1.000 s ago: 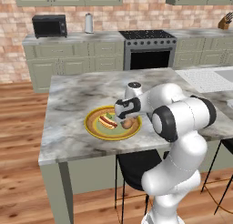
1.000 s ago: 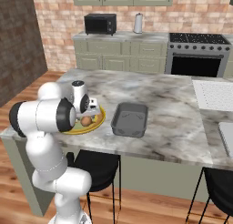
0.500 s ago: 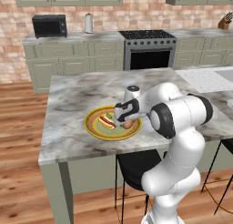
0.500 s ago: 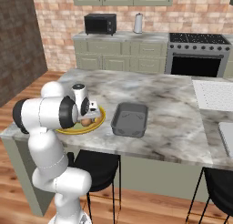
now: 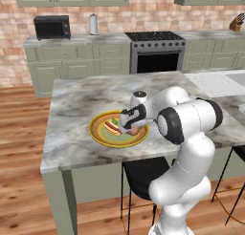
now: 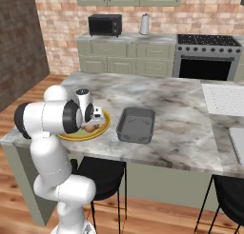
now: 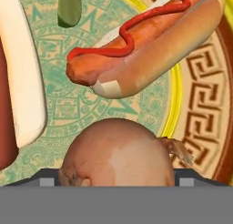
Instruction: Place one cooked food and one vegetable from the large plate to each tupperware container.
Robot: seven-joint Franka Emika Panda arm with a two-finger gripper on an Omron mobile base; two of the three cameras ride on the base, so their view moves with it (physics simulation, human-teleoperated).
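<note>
A marble tabletop (image 5: 76, 133) in a brick-walled kitchen carried the plate (image 5: 98, 133); the tool (image 5: 130, 125) hovered over an onion (image 7: 116, 152), its grip unclear.

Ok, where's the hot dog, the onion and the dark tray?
hot dog (image 7: 145, 50), hand view, on the sausage under the ketchup.
onion (image 7: 118, 155), hand view, middle of its brown skin.
dark grey tray (image 6: 137, 125), right base view, on its bare floor.

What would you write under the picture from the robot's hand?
Up close over the big plate: an onion right by the gripper, a hot dog just past it.
</note>
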